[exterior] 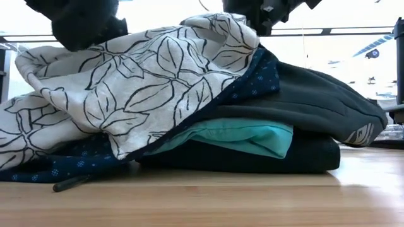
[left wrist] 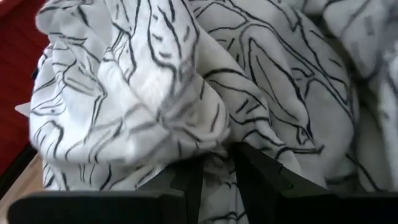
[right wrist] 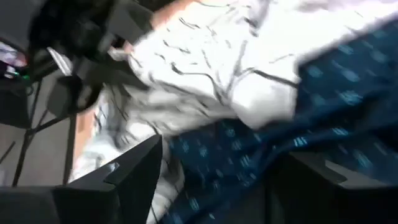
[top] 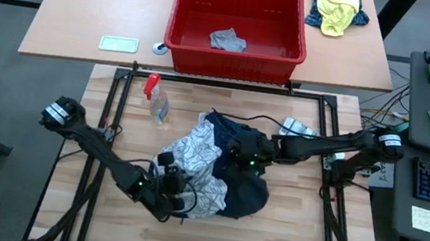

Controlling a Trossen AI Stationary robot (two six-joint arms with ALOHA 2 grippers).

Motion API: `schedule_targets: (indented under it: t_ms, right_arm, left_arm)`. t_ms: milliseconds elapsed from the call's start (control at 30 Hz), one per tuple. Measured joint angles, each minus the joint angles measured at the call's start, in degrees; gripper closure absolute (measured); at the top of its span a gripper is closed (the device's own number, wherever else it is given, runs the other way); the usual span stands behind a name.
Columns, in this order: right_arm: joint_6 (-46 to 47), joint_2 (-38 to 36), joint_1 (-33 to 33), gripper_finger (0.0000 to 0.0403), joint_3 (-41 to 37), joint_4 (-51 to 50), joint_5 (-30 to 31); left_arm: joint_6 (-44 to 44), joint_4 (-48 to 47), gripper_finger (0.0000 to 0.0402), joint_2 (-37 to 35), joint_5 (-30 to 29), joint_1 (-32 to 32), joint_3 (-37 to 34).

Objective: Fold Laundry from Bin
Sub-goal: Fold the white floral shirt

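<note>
Your left tool (left wrist: 214, 177) has its fingers pinching the white leaf-printed cloth (left wrist: 186, 81) right in front of it. Just beyond, your right tool (right wrist: 214, 180) hangs with fingers spread over the navy dotted garment (right wrist: 298, 124) of the laundry heap (exterior: 265, 126) on the wooden counter (top: 299, 240). Farther off, past both tools, the red plastic bin (top: 235, 52) holds one grey garment (top: 227, 40).
</note>
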Motion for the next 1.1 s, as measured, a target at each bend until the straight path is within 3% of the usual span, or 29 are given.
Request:
schedule_targets:
  t_ms: [300, 533, 733, 1100]
  right_arm:
    - [-6.6, 7.8, -0.8, 0.0216, 6.3, 0.6, -2.4]
    - [-14.1, 8.2, -0.9, 0.0373, 10.6, -4.4, -2.2]
    - [-15.0, 1.1, -0.8, 0.0389, 12.0, -12.4, 2.1]
    - [-10.1, -13.2, 1.0, 0.0392, 9.2, -27.3, 19.0]
  left_arm:
    - [3.3, 6.3, 0.0325, 2.7, 0.0, 2.8, 0.0]
    - [8.7, 11.5, 0.0325, 2.7, -2.0, 3.2, 0.0]
    - [11.2, 11.6, 0.0325, 0.8, -5.9, 3.1, 0.1]
    - [23.3, 10.2, 0.0325, -4.3, -7.7, 2.6, 2.9]
